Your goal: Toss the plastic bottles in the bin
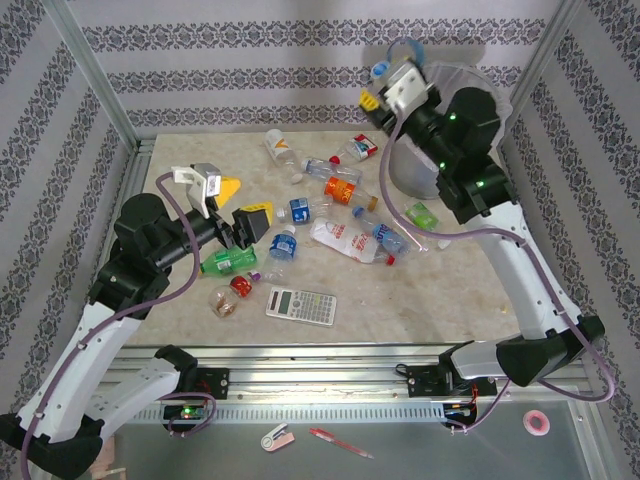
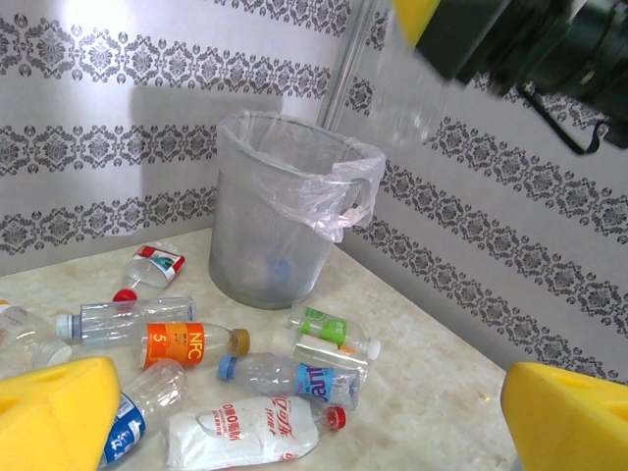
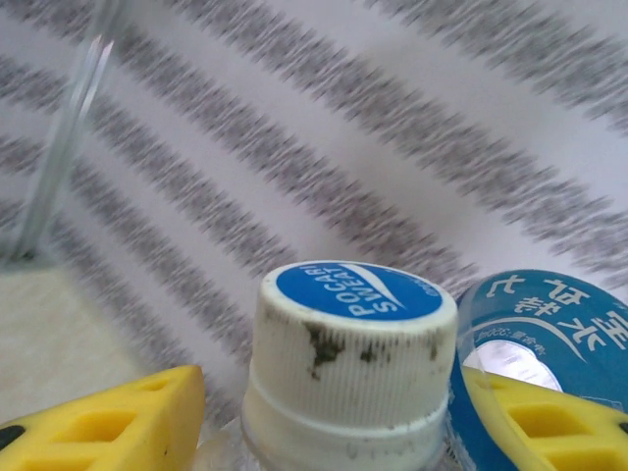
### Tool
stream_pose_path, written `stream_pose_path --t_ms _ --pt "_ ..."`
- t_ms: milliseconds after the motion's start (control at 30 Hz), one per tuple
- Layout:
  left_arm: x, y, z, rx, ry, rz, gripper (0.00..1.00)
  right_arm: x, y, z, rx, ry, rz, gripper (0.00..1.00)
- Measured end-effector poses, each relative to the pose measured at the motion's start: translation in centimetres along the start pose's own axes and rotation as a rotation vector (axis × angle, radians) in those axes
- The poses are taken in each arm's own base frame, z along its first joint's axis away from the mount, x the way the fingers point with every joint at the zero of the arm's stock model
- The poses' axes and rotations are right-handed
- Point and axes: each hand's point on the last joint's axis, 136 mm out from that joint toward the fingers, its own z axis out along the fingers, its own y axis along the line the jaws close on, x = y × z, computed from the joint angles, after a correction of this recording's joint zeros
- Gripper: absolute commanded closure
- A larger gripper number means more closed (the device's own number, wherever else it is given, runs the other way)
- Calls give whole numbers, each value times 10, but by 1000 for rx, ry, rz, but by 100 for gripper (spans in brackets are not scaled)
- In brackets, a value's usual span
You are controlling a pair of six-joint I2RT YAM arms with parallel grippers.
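Pen (image 1: 340,441) and tape roll (image 1: 537,422) lie nearest, calculator (image 1: 301,305) beside the bottles (image 1: 345,240).

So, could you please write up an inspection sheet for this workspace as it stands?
surface: beige stone-patterned table, bottles strewn over its middle.
job's things: about ten plastic bottles lying loose; bag-lined bin at the far right.
clutter: grey calculator near the front edge; pen and tape roll on the ledge below.
grippers: left gripper open, above the bottles; right gripper shut on a white-capped bottle, raised near the bin.
cables: a purple cable runs along each arm; no snag seen.
surroundings: patterned walls, metal frame posts.
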Motion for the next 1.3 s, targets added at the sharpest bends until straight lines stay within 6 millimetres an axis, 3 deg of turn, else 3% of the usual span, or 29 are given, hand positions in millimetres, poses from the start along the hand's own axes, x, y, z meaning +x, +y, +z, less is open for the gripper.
stream_pose_path --t_ms 167,267,400,533,600,633,700,800,867,933,1000,1067,1133,1300 --pt "-3 0 2 2 -10 -1 0 -43 -53 -4 143 -146 -20 59" --pt "-4 0 3 4 -18 -2 0 -53 -75 -6 199 -191 -27 59" --pt "-4 1 5 3 -16 -8 0 -51 -100 -5 250 -209 -30 58" --pt "-2 3 8 -2 -9 -12 0 -23 -131 6 305 -179 -14 58" --pt "-2 4 8 -3 -7 -13 0 3 -148 17 331 -141 8 57" --pt "-2 4 9 -4 -7 -13 0 22 -157 25 341 -113 28 51" --pt "-2 4 9 -6 -8 -16 0 66 -171 42 354 -44 80 47" --pt "-2 5 9 -9 -8 -17 0 149 -177 70 345 131 177 34" --pt "-1 4 9 -8 -7 -17 0 209 -166 83 314 274 247 23" --pt "-1 4 9 -8 -7 -17 0 257 -147 86 274 406 310 12" --pt "-1 4 9 -10 -6 -17 0 281 -129 81 239 504 348 9" --pt "0 5 11 -12 -2 -19 0 281 -121 76 219 541 366 8" --pt "1 6 12 -14 2 -21 0 268 -121 68 216 548 373 8" --pt "2 7 14 -14 6 -23 0 195 -122 41 220 488 366 5"
